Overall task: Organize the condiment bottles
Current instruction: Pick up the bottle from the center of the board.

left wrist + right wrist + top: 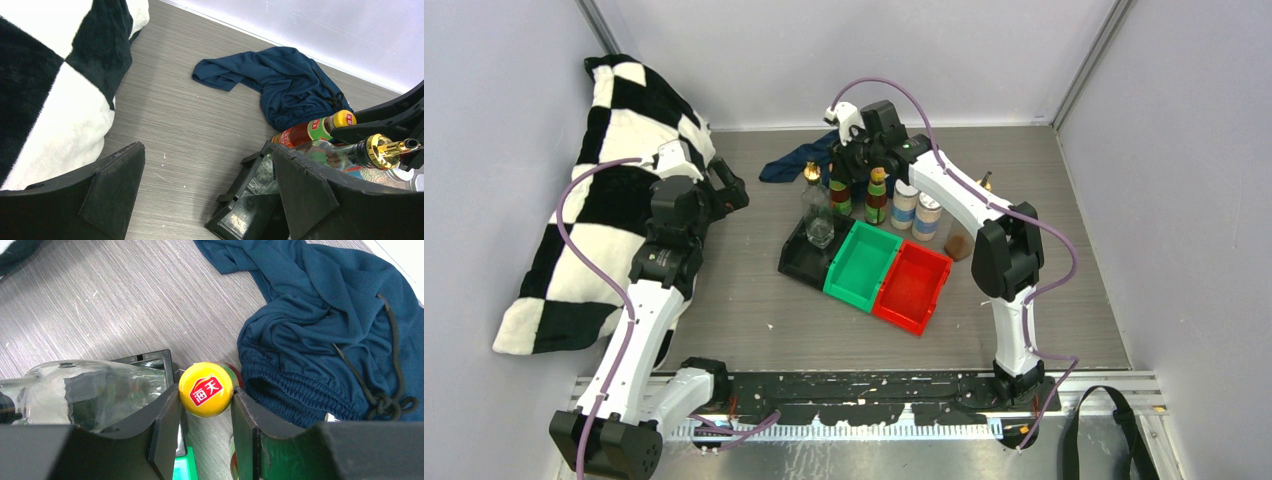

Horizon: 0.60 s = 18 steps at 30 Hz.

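Note:
My right gripper (pixel 852 160) is shut on the yellow cap (pixel 206 389) of a dark bottle (pixel 840 195) standing behind the black bin (pixel 799 262); both fingers touch the cap. A clear glass bottle with a gold pourer (pixel 816 215) stands in the black bin and shows in the right wrist view (pixel 90 390). A second dark yellow-capped bottle (pixel 876 196) and two white-capped jars (pixel 905 205) (pixel 927 216) stand in a row behind the green bin. A second gold pourer top (pixel 985 181) shows behind the right arm. My left gripper (pixel 729 195) is open and empty, left of the bins.
The green bin (pixel 862 265) and the red bin (pixel 914 285) sit next to the black bin. A blue cloth (pixel 796 160) lies behind the bottles, close to my right gripper. A black-and-white checked blanket (pixel 614 200) covers the left side. A clear glass bottle with brown contents stands right of the jars.

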### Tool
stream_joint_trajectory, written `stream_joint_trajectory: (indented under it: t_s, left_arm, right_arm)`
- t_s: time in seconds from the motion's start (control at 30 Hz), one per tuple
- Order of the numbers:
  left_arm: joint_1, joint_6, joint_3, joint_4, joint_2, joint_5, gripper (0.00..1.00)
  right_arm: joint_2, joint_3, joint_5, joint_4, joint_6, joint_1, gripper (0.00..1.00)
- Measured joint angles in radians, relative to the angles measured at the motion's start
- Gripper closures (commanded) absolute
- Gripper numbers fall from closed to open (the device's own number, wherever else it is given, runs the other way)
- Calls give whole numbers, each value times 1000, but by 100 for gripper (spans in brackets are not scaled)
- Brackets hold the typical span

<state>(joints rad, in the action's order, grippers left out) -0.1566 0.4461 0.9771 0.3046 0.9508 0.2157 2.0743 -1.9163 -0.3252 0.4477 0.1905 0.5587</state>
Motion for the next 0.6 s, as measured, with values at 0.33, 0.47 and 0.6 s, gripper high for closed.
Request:
stream_joint_trajectory:
  t_s: [0.33, 0.47, 0.6]
  left_arm:
    - [0, 0, 0, 0, 1, 0, 0]
    - [0, 0, 0, 0, 1, 0, 0]
    - [0, 0, 0, 0, 1, 0, 1]
  right_arm:
    - [0, -5, 2, 3, -5, -2, 99]
    - [0, -15, 4, 18, -6, -4, 99]
    - [0, -42, 6, 39, -6, -5, 99]
